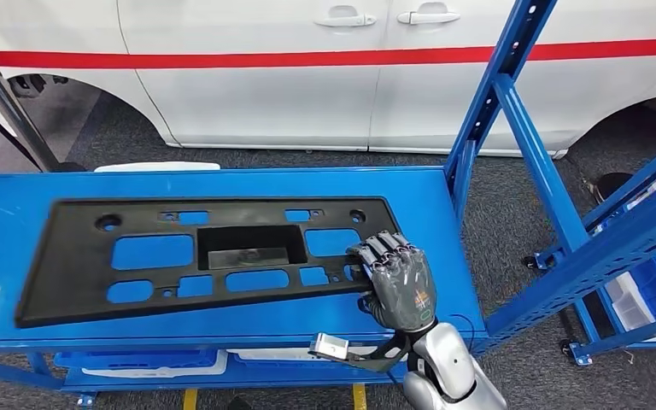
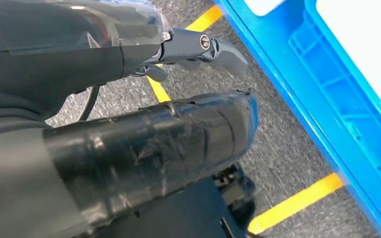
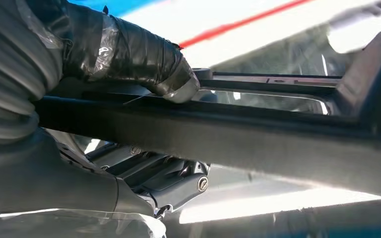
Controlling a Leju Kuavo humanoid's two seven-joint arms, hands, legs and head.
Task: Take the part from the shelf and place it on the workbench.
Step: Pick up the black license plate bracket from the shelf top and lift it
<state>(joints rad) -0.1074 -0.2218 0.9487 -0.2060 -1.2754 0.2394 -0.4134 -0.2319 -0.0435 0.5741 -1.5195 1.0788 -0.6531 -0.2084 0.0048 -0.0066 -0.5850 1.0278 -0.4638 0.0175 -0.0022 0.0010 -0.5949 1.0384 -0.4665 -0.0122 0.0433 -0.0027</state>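
Part point(image 1: 222, 252), a long black plastic panel full of cut-outs, is being held tilted above the blue shelf point(image 1: 444, 222), taking up most of its length, with its right end reaching the robot's right hand point(image 1: 397, 282). That hand is closing over the panel's right end: from above, the fingers point(image 1: 384, 249) are draping across the top face near the corner, and in the right wrist view the thumb point(image 3: 144, 64) is pressing on one face of the panel's edge point(image 3: 258, 134) while the darker fingers point(image 3: 154, 176) are curling against the other, so it looks like a pinch across the rim rather than a mere resting touch. I would judge this to be the lifting step, with the lift already under way, since the panel is tilted above the shelf. Next the move is calling for a firm squeeze and a careful carry; gripped at one end only, such a long piece will likely sag or swing. The left hand point(image 2: 144, 158) is hanging down by the floor with yellow lines point(image 2: 297, 201), fingers extended and holding nothing.
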